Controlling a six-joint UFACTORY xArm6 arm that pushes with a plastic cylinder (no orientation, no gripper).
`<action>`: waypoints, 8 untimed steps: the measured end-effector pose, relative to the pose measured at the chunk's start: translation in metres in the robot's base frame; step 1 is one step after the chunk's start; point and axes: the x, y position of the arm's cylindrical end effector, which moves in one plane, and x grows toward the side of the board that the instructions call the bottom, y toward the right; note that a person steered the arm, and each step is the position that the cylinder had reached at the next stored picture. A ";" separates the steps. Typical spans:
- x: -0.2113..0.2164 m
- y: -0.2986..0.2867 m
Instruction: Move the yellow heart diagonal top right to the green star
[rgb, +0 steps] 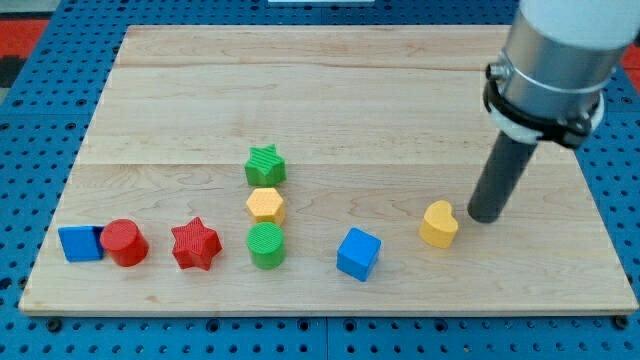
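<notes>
The yellow heart (439, 224) lies on the wooden board at the view's lower right. The green star (265, 166) sits left of centre, far to the heart's left and a little higher. My tip (487, 216) is on the board just to the right of the yellow heart, very close to it or touching it. The dark rod rises from there to the grey arm at the view's top right.
Below the green star stand a yellow hexagon (265, 206) and a green cylinder (266, 245). A blue cube (358, 254) lies left of the heart. A red star (195, 245), a red cylinder (125, 243) and a blue block (80, 243) line the lower left.
</notes>
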 end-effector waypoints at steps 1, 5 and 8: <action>0.033 0.000; -0.043 -0.091; -0.111 -0.030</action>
